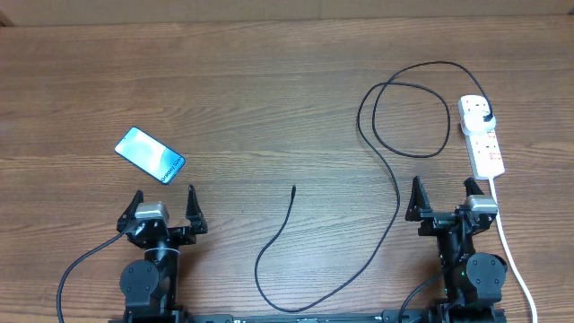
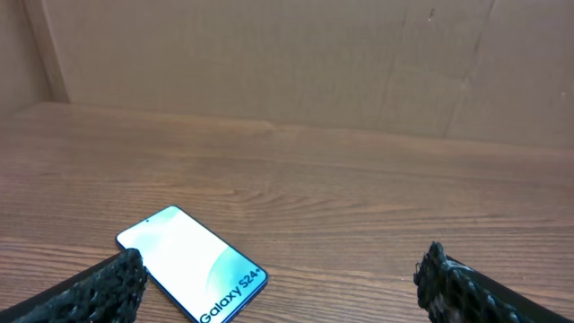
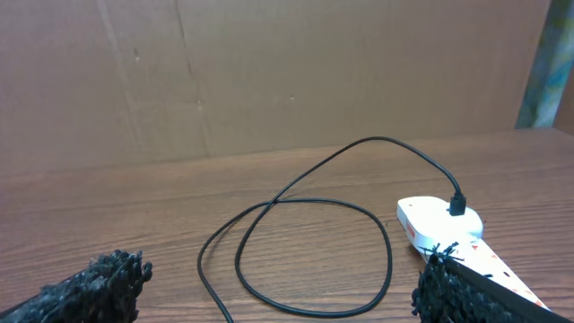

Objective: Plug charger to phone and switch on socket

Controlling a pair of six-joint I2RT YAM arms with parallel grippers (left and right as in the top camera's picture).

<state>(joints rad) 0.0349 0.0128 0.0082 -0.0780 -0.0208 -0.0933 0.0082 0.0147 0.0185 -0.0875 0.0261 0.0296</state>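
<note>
Step in hand, at a guess: fetching the connector tip (image 1: pixel 294 187) of the charger (image 1: pixel 397 193). Not yet joined to the phone (image 1: pixel 150 154).

Phone: flat on the surface (image 1: pixel 269 90), far left, screen lit, lying at an angle, just ahead of the left gripper (image 1: pixel 164 196).
Connector tip: loose mid-surface, between the two arms, well apart from phone.
Rest of charger: looping off right and up to plug head (image 1: pixel 485 117), seemingly already seated in far end of socket (image 1: pixel 482 136).
Socket: far right, just ahead of the right gripper (image 1: pixel 441 187), with white lead (image 1: pixel 511 247) trailing back past it.
Red switches: too small to read, on or off cannot tell.

To do well:
- Pinch cable right behind the tip, not further down, for a stiff, steerable end.
- Line up square with phone's short edge before pushing. Port itself too small to make out.
- Probably pin phone with the other gripper against sliding.
- Mind the slack loop dragging across the surface.

Left gripper: spread wide, empty, touching nothing.
Right gripper: likewise wide apart, holding nothing, hovering short of socket.
</note>
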